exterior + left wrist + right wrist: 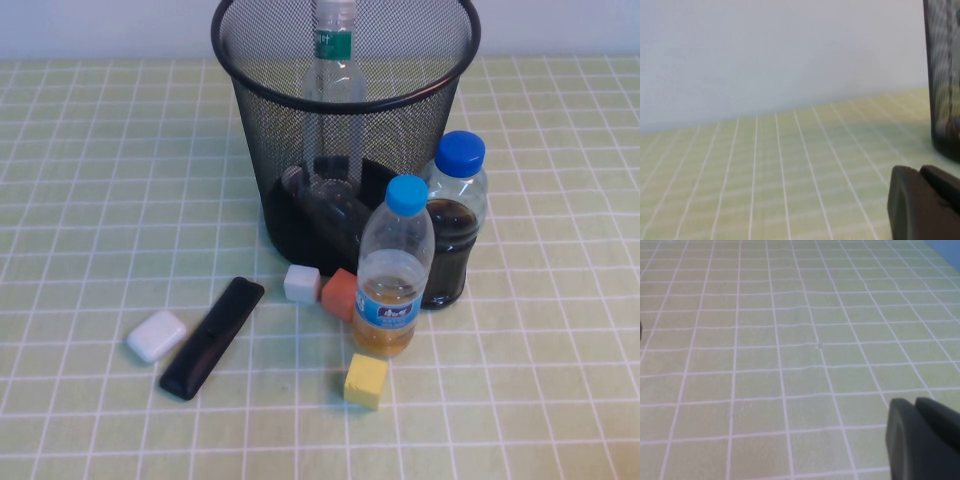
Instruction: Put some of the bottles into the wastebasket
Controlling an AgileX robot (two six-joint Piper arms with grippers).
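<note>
Looking down at the table (80, 120) with its green checked cloth, we go from its left edge toward its right. Neither arm shows in the high view. Our left tool (925, 202) appears only in its own wrist view as a dark closed tip well above the cloth, holding nothing, with the mesh wall of the wastebasket close by.

Toward the near left part of the table lies a small white case (156, 335), and just beside it a black remote (212, 337) lying at a slant. Near the middle of the far edge stands the wastebasket (345, 110), upright. Inside it the taller bottle (334, 60) with the green neck label stands upright, its white cap rising above the rim, while the short bottle (325, 205) lies on its side on the bin's floor.

In front of the bin sit a white cube (301, 283) and an orange cube (341, 293), touching. Just to their right stands the light-blue-capped bottle (393, 270) of amber liquid, with a yellow cube (366, 380) in front of it. Behind it, the blue-capped bottle (454, 220) of dark liquid stands beside the bin.

Our right tool (922, 440) shows only in its wrist view, closed and empty, well above bare cloth.
</note>
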